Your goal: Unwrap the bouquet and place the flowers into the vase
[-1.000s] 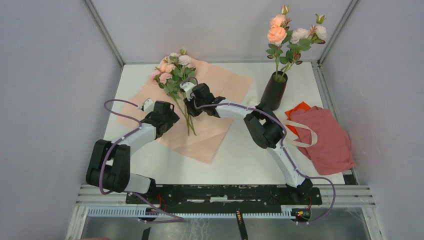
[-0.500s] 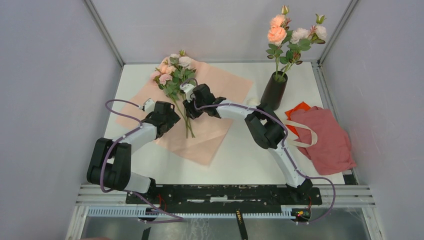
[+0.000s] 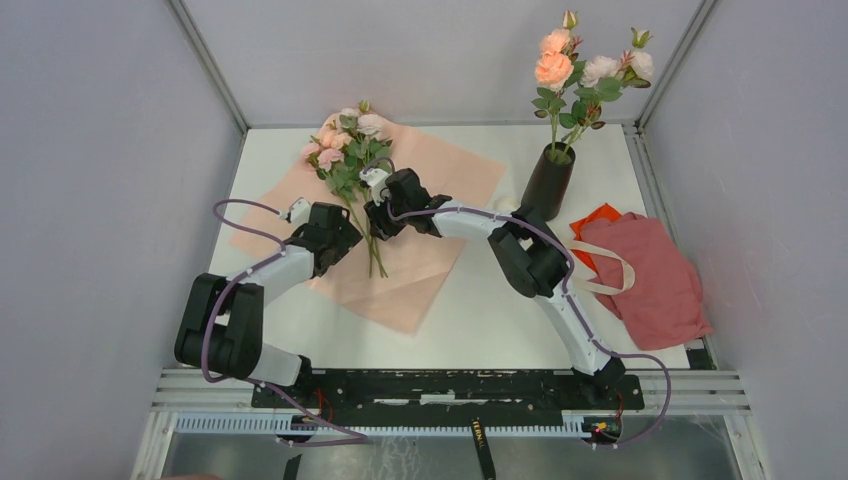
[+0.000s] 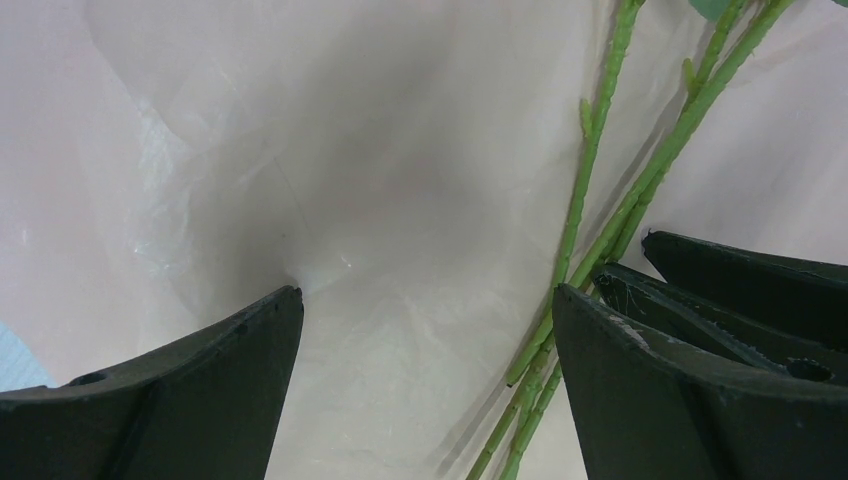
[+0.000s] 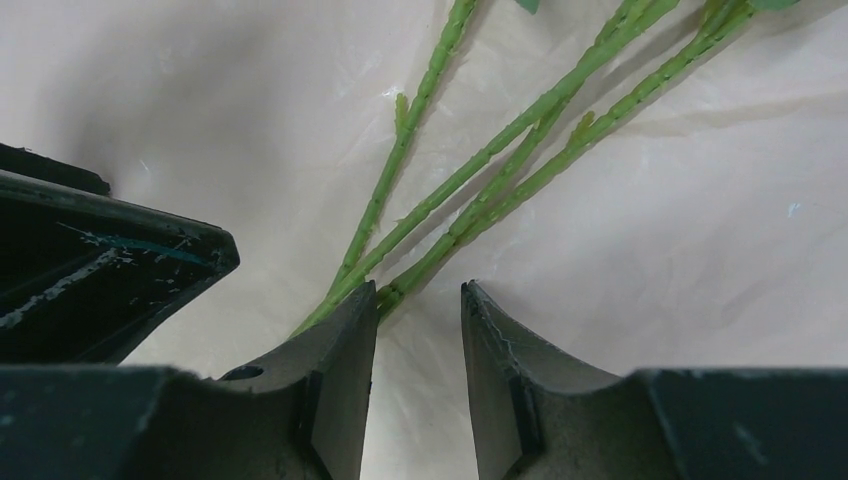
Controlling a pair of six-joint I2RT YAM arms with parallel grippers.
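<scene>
The loose flowers (image 3: 348,150) lie on the opened paper (image 3: 450,170) at the far left of the table (image 3: 480,310). Their blooms point far and their stems (image 3: 372,250) run back toward the near edge, so the long axis is far-to-near with a slight lean. Other roses (image 3: 590,70) stand in the vase (image 3: 547,185), far right. The two claws flank the stems. The left claw (image 4: 425,300) sits just left of them, spread as wide as it goes, with bare paper and the lower stems showing between its jaws and its right jaw beside the stems. The right claw (image 5: 419,290) is just right of them, jaws parted to a narrow gap that shows only paper. In its wrist view the stems (image 5: 480,180) fan in from the far side and end at the tip of its left jaw, not between the jaws, so neither claw grips anything. The right claw looks better placed, and it is on the vase's side; it likely needs a small shift left to bring the stems into its gap
</scene>
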